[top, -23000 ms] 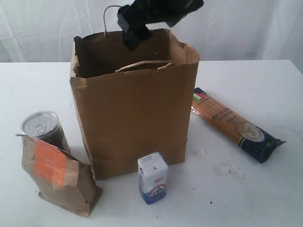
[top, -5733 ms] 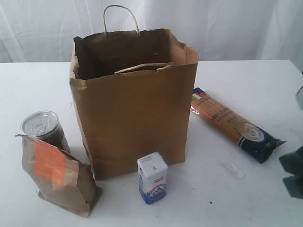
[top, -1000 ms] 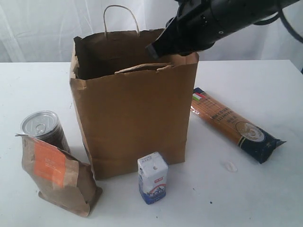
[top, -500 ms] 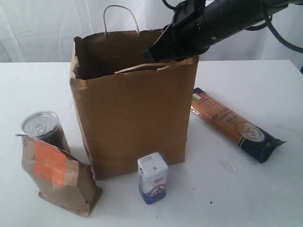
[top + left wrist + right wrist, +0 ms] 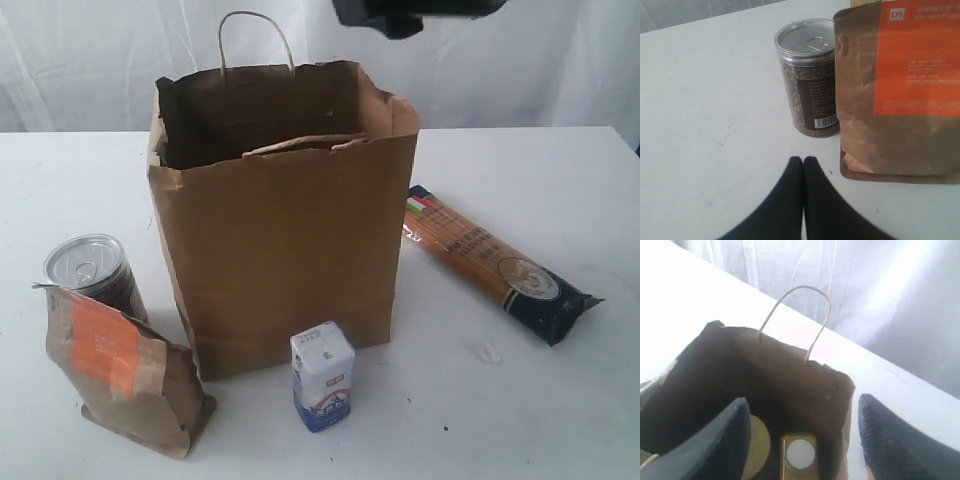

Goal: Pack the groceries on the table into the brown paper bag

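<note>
Looking down into the paper bag (image 5: pixel 790 370): two jars sit on its floor side by side, the tan-lidded jar (image 5: pixel 759 444) and the yellow jar (image 5: pixel 800 454), white cap facing up. The right gripper (image 5: pixel 804 402) hangs above the open mouth, fingers (image 5: pixel 730 440) spread wide with nothing between them.

From the exterior view, the bag stands upright in the middle of the table (image 5: pixel 560 170). One loop handle sticks up at the back; the other is folded down at the front rim.

The rest of the groceries are out on the tabletop. The can (image 5: pixel 88 265) stands left of the bag, and the pouch (image 5: pixel 115 365) stands hard against it in front, covering its lower half. The carton (image 5: pixel 322 375) stands upright just before the bag's front face. The spaghetti packet (image 5: pixel 500 262) lies flat on the right, slanting away from the bag, with a small white scrap (image 5: pixel 488 351) near it.

The left gripper (image 5: pixel 803 162) sits low over the table, fingers pressed tight together and empty, tips near the can and pouch.
</note>
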`<act>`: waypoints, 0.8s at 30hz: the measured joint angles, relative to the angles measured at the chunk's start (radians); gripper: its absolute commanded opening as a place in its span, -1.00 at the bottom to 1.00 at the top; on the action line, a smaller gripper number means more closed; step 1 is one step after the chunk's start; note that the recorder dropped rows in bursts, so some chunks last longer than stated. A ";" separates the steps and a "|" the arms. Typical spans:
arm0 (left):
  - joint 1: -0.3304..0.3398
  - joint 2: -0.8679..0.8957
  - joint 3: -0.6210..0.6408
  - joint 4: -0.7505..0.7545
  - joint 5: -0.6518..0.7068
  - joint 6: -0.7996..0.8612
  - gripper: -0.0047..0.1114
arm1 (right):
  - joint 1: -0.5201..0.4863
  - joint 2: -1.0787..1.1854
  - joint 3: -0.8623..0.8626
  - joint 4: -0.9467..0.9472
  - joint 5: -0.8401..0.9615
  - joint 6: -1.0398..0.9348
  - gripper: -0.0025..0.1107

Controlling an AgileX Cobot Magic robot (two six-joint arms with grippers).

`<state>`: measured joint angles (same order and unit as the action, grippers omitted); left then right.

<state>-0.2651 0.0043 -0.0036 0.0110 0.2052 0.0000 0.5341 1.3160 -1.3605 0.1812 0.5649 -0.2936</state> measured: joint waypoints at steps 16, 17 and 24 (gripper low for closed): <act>0.000 0.000 0.000 0.000 0.000 0.000 -0.92 | -0.259 -0.242 0.210 0.002 0.033 0.050 0.05; 0.000 0.000 0.000 0.000 0.000 0.000 -0.92 | -0.280 -0.260 0.232 0.002 0.035 0.048 0.05; 0.000 0.000 0.000 0.000 0.000 0.000 -0.92 | -0.373 -0.332 0.380 0.002 0.064 0.048 0.05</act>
<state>-0.2651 0.0043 -0.0036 0.0110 0.2052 0.0000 0.1609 0.9838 -0.9806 0.1831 0.6285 -0.2453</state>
